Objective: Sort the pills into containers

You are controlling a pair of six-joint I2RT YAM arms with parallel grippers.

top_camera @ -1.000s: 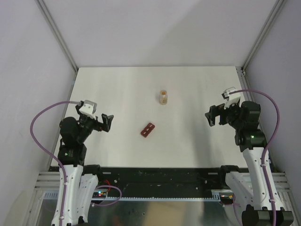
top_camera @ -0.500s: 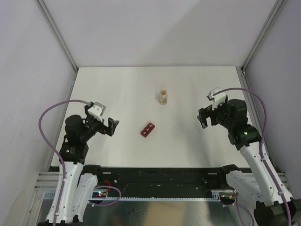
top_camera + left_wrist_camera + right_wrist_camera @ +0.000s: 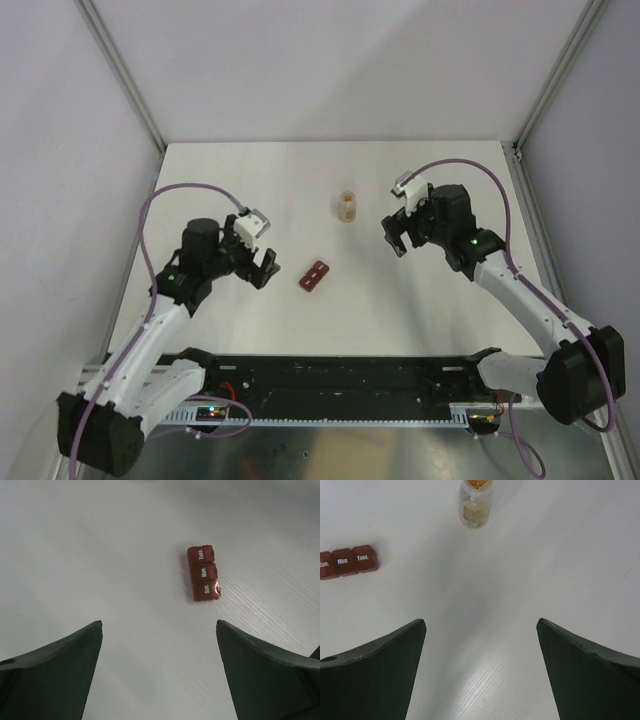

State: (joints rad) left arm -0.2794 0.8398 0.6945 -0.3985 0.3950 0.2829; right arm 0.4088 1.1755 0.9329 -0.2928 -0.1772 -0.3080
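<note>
The containers are a dark red strip (image 3: 315, 275) of three lidded compartments lying mid-table; it also shows in the left wrist view (image 3: 203, 573) and at the left edge of the right wrist view (image 3: 347, 562), lids closed and marked Sun., Mon., Tues. The pills are a yellowish-orange mass inside a small clear vial (image 3: 347, 207), upright, also in the right wrist view (image 3: 476, 502). My left gripper (image 3: 266, 268) is open and empty, left of the strip. My right gripper (image 3: 393, 232) is open and empty, right of the vial.
The white table (image 3: 240, 190) is bounded by grey walls at the left, back and right. A black rail (image 3: 330, 375) runs along the near edge between the arm bases.
Both arms have reached inward toward the table's middle: the left gripper moved right toward the strip, the right gripper moved left and back toward the vial. Strip and vial have not moved.
</note>
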